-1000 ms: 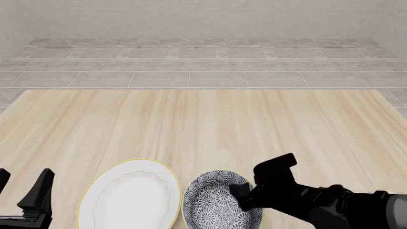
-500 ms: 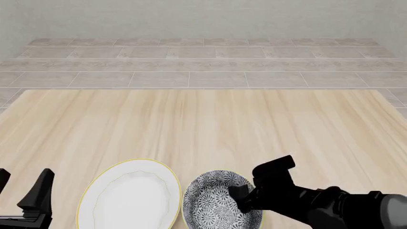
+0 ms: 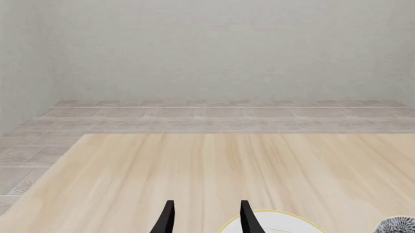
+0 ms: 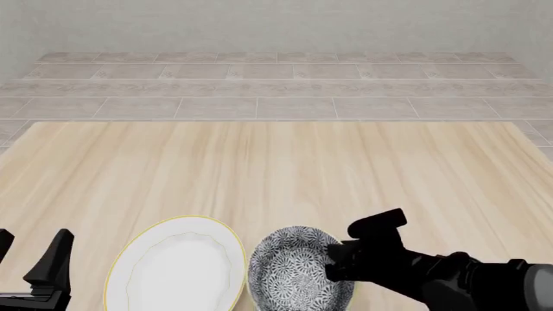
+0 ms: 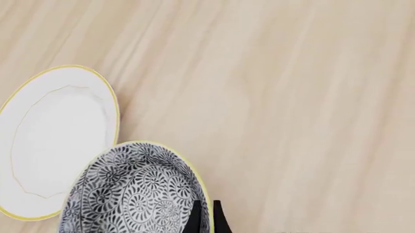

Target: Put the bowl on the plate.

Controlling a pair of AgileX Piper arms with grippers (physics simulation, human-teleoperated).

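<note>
The patterned grey-and-white bowl (image 4: pixel 292 271) is near the table's front edge, just right of the white plate (image 4: pixel 177 265) with its thin yellow rim. My right gripper (image 4: pixel 333 258) comes in from the right and is shut on the bowl's right rim. In the right wrist view its fingers (image 5: pixel 194 217) pinch the rim of the bowl (image 5: pixel 133 191), and the plate (image 5: pixel 55 141) lies beside it. My left gripper (image 4: pixel 31 258) stands open at the front left, apart from the plate. In the left wrist view the left gripper (image 3: pixel 207 218) holds nothing, with the plate (image 3: pixel 275 224) just past one finger.
The light wooden table (image 4: pixel 276 168) stretches forward to a grey tiled floor (image 4: pixel 276 91) and wall beyond its far edge. An edge of the bowl (image 3: pixel 397 226) shows in the corner of the left wrist view.
The bowl has risen a little and tilted in the right gripper's hold, its rim now higher in the front view. The left arm has not moved.
</note>
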